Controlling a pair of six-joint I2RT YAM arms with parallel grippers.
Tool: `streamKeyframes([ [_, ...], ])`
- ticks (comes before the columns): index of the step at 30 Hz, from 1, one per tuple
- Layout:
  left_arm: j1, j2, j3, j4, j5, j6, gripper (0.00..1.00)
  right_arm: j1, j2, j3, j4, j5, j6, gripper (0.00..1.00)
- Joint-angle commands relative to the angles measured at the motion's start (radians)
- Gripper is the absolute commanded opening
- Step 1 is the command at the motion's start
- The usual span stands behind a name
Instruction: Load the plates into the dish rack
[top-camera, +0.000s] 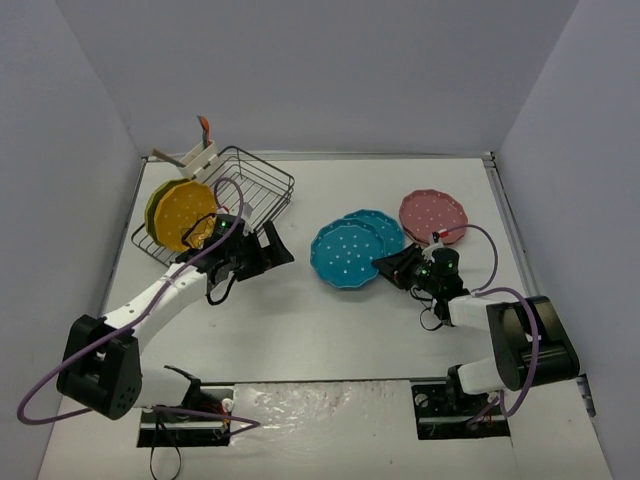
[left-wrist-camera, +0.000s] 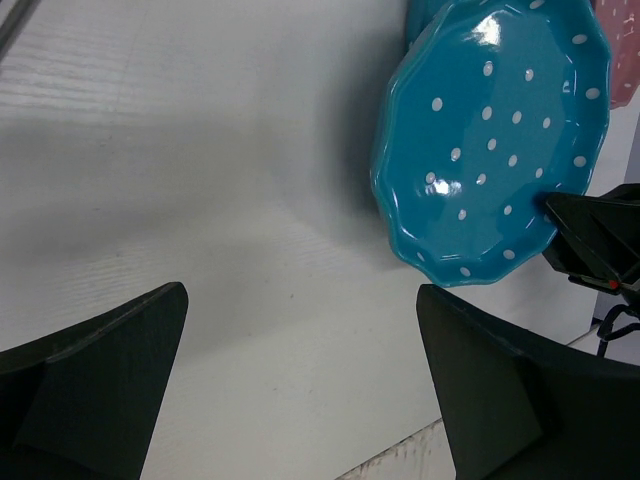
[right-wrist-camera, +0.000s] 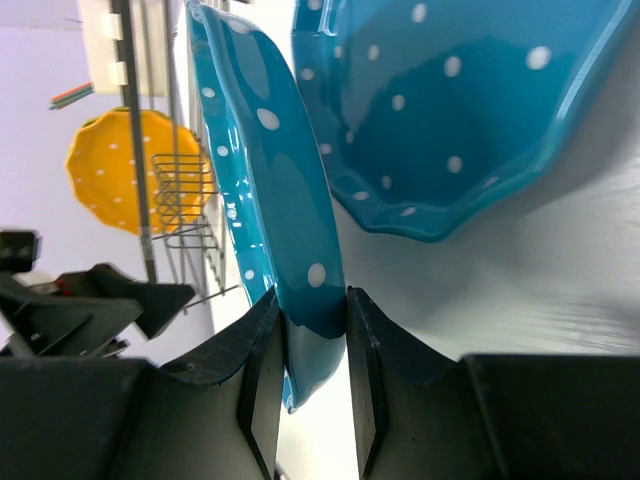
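Observation:
My right gripper (top-camera: 383, 264) is shut on the near rim of a teal plate (top-camera: 343, 255) and holds it tilted up off the table; the wrist view shows the rim pinched between its jaws (right-wrist-camera: 312, 310). A second teal plate (top-camera: 382, 228) lies behind it, and a pink plate (top-camera: 433, 213) lies farther right. The dish rack (top-camera: 255, 180) stands at the back left, with a yellow plate (top-camera: 186, 215) and a green one behind it upright in it. My left gripper (top-camera: 272, 246) is open and empty beside the rack, facing the held teal plate (left-wrist-camera: 490, 140).
A white utensil caddy (top-camera: 195, 155) sits at the rack's far corner. Side walls close in the table left and right. The rack's wires (right-wrist-camera: 185, 200) and the yellow plate (right-wrist-camera: 125, 165) show beyond the held plate in the right wrist view.

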Motion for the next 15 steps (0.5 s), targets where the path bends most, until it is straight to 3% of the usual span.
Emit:
streamKeyframes([
  [1,-0.025,0.041,0.105,0.157,0.034,-0.066,0.97,-0.009,-0.029,0.077,0.319,-0.112,0.107,0.0],
  [15,-0.067,0.186,0.194,0.351,0.11,-0.158,0.97,-0.009,-0.012,0.096,0.502,-0.179,0.264,0.0],
])
